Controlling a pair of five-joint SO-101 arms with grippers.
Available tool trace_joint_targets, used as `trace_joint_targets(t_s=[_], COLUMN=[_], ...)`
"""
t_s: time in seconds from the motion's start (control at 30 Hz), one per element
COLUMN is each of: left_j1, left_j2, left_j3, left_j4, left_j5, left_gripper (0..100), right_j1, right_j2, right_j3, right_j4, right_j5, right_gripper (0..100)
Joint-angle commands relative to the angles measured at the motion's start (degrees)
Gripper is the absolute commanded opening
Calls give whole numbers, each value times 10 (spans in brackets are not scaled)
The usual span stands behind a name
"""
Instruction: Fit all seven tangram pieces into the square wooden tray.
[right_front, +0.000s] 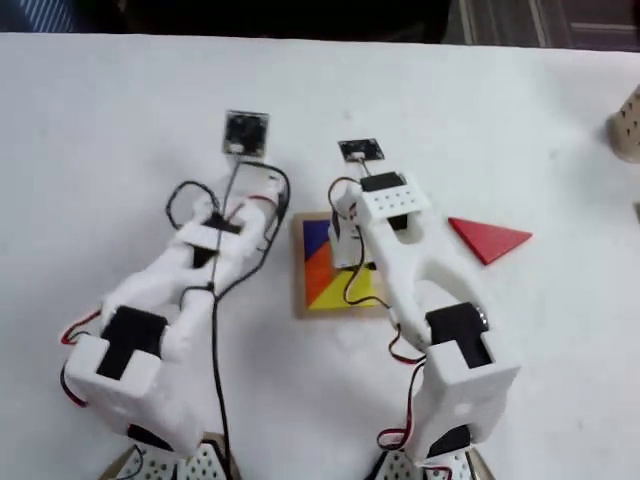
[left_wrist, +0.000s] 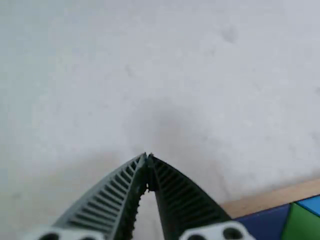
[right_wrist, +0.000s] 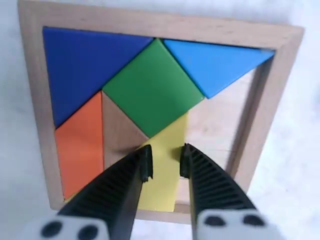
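Six pieces sit in the square wooden tray (right_wrist: 150, 20); one red triangle (right_front: 489, 239) lies flat on the worktop (right_front: 120, 130), well apart from the right jaws, long edge crosswise, apex toward the arm bases. Right jaws slightly apart above the yellow piece (right_wrist: 172, 135). Left jaws together, beside the tray's edge.

No text, label, number or sign can be read anywhere, neither on the tangram pieces, the wooden tray (right_wrist: 283, 80), nor the white surface (right_front: 120, 130).
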Motion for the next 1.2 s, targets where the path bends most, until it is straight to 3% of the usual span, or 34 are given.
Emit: trace_joint_targets(t_s=[0.0, 0.37, 0.67, 0.97, 1.17], left_j1=[17, 87, 86, 79, 61], left_j2=[-38, -39, -38, -39, -39], left_j3=[-2, 14, 25, 25, 21], left_j4=[-2, -2, -2, -2, -2], left_j5=[-43, -66, -67, -67, -67], left_gripper=[23, 23, 23, 23, 23], right_j1=[49, 104, 77, 44, 65], right_j2=[14, 13, 17, 18, 13], right_j3=[-7, -49, -128, -120, -91], right_j4=[2, 22, 39, 31, 49], right_j5=[4, 34, 30, -96, -115], right_gripper=[81, 80, 84, 84, 85])
